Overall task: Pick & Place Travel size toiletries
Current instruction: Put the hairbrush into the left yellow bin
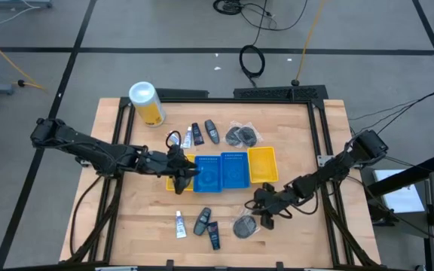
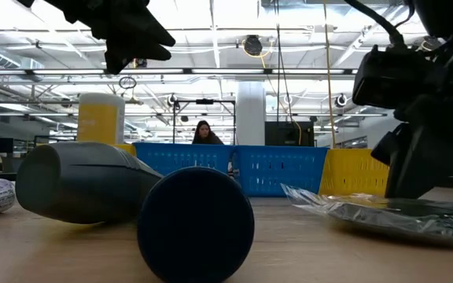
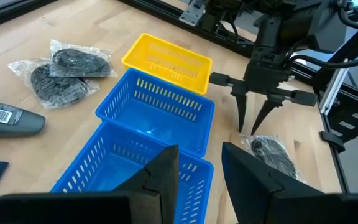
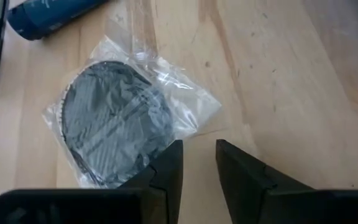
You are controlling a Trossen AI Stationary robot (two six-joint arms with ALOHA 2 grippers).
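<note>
Mid-table, two blue bins (image 1: 221, 172) and two yellow bins (image 1: 263, 165) sit in a row, with nothing visible inside. A clear packet (image 4: 120, 118) holding a dark round disc lies flat near the table's front edge. The right end effector (image 4: 197, 163), fingers narrowly apart, hovers beside it; the left end effector (image 3: 199, 168), slightly open and empty, hangs over the blue bins.

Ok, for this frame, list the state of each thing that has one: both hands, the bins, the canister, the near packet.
left hand: open, empty, over the left blue bin
right hand: open, empty, poised beside the near clear packet
near clear packet: flat on the table, sealed, ungrasped
blue bins: upright, apparently empty
yellow bins: upright, look empty
yellow canister: upright, white lid on
</note>
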